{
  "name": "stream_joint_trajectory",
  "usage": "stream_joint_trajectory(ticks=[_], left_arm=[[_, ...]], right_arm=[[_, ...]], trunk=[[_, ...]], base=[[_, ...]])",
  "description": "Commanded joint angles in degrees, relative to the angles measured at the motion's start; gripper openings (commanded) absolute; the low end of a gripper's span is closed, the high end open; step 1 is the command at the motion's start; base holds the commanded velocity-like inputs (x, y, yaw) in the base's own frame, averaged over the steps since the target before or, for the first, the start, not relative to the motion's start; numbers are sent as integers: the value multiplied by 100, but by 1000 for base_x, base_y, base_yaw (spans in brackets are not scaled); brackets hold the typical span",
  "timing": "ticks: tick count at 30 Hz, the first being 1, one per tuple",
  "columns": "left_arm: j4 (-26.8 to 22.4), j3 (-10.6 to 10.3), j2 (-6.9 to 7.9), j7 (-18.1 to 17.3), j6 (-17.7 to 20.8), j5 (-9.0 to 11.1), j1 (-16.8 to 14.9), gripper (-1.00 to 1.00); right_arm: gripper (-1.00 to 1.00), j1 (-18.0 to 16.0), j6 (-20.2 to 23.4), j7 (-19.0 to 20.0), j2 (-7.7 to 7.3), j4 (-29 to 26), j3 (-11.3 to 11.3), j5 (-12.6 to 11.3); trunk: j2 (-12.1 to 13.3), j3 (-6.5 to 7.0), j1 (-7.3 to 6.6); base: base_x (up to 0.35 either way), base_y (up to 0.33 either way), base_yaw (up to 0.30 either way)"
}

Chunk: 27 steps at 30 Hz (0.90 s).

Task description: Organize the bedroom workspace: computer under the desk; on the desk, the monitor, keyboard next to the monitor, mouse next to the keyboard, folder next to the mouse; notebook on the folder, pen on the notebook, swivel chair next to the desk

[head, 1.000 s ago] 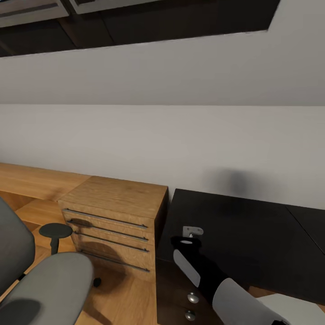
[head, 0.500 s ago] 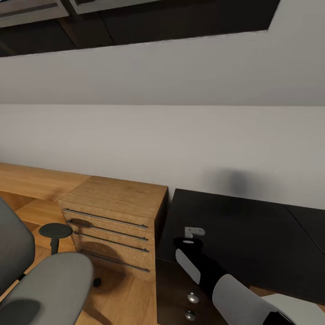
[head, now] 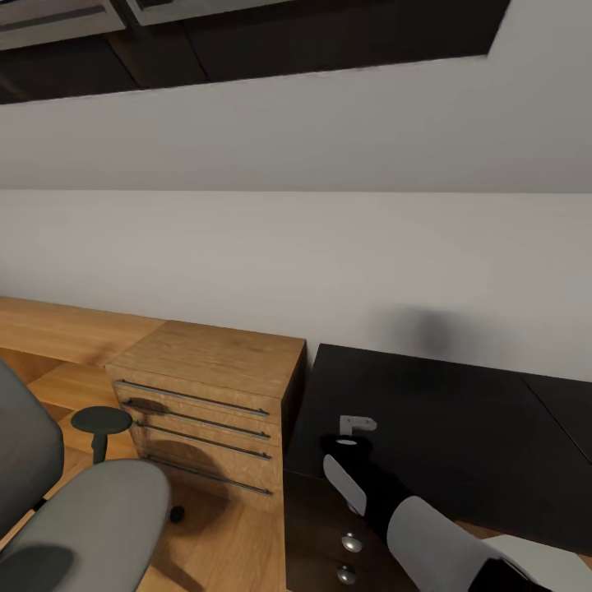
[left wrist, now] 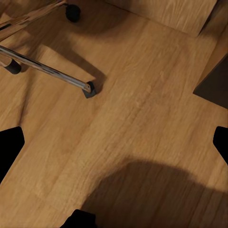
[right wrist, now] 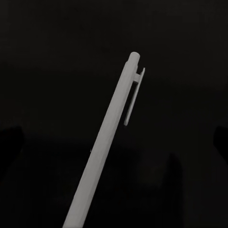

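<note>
From the head camera I see my right arm (head: 427,526) reaching out over the near left corner of the desk (head: 444,419), its glossy black top bare around the wrist. The right gripper (head: 353,436) is at the end of that arm, hanging just above the top; only a small pale bracket of it shows, and from here I cannot tell how the jaws stand.

My right wrist camera gives me the pen (right wrist: 107,152): a thin white stick with a flat clip near its upper end, running on a slant across the black desk surface behind it. Its lower end runs off toward the gripper, but it is not clamped there: the fingertips stand wide apart, dark at the picture's edges.

The chair (head: 74,510) stands on the floor (head: 230,543) well left of the desk, grey seat and back, with a round black armrest pad. Between chair and desk is a wooden cabinet (head: 210,395) with long bar handles, a narrow gap away from the desk's side.

My left wrist camera looks down on the wood floor, where a chrome chair leg (left wrist: 45,69) ends in a black caster. I cannot tell the left gripper's state.
</note>
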Motion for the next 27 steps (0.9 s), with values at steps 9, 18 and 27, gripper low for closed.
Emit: stream_joint_trajectory(ticks=[9, 18, 27], left_arm=[[2, -28, 9, 44, -46, 70, -6, 100], [2, -24, 10, 46, -47, 71, -6, 100], [-66, -18, 4, 60, -55, 87, -6, 100]], right_arm=[[100, -55, -122, 227, -11, 189, 33, -45], [100, -72, -234, 538, -11, 359, 3, -63], [100, -285, -232, 733, -11, 828, -461, -85]], trunk=[[-4, -6, 0], [-4, -6, 0], [-4, -6, 0]], base=[[0, 0, 0], [0, 0, 0], [0, 0, 0]])
